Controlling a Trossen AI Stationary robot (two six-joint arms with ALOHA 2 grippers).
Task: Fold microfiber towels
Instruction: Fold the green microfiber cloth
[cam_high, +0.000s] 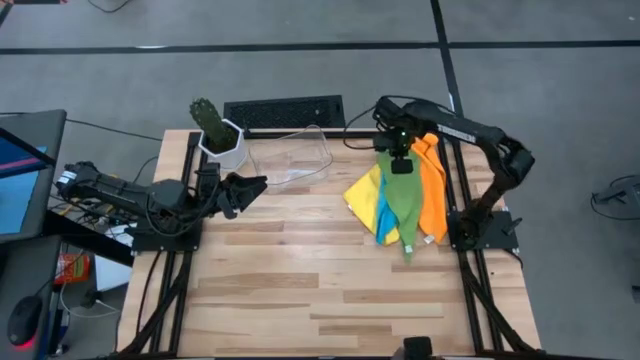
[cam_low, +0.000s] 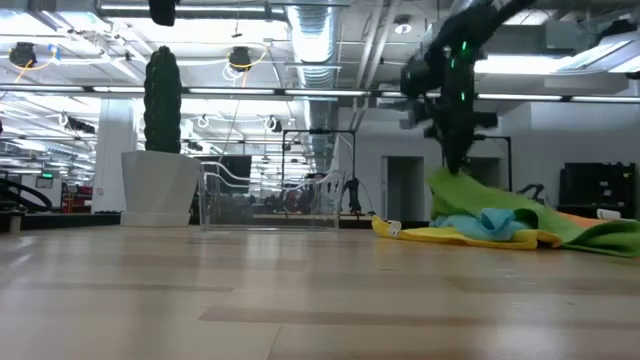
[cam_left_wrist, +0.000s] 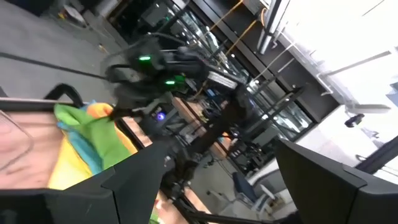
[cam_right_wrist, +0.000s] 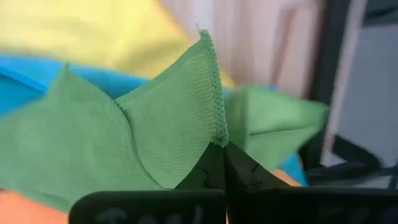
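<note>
Towels lie heaped at the right side of the wooden table (cam_high: 300, 270) in the high view: the green towel (cam_high: 405, 205) on top, running lengthwise, the orange towel (cam_high: 434, 195) beside it toward the right edge, the yellow towel (cam_high: 362, 190) spread toward the middle, the light blue towel (cam_high: 386, 222) showing between yellow and green; the right gripper (cam_high: 400, 163) sits over the far end of the green towel, pinched on it; the left gripper (cam_high: 250, 188) waits at the left side, its fingers spread and holding nothing, near a potted cactus (cam_high: 212, 125) and a clear plastic bin (cam_high: 295, 160).

Low view: the right gripper (cam_low: 455, 160) comes down from above and grips a raised peak of the green towel (cam_low: 520, 215), which drapes over the light blue towel (cam_low: 485, 222) and yellow towel (cam_low: 450, 236); the cactus (cam_low: 162, 90) and bin (cam_low: 270, 200) stand well apart at the back left.

Left wrist view: the left fingers (cam_left_wrist: 143, 180) stand wide apart; beyond them the right arm hangs over the pile, green towel (cam_left_wrist: 87, 127) uppermost, though blur hides its grip.

Right wrist view: the right fingers (cam_right_wrist: 249, 174) are clamped together on a fold of the green towel (cam_right_wrist: 155, 143), its hemmed edge standing upright above them; light blue and yellow cloth lie behind.
</note>
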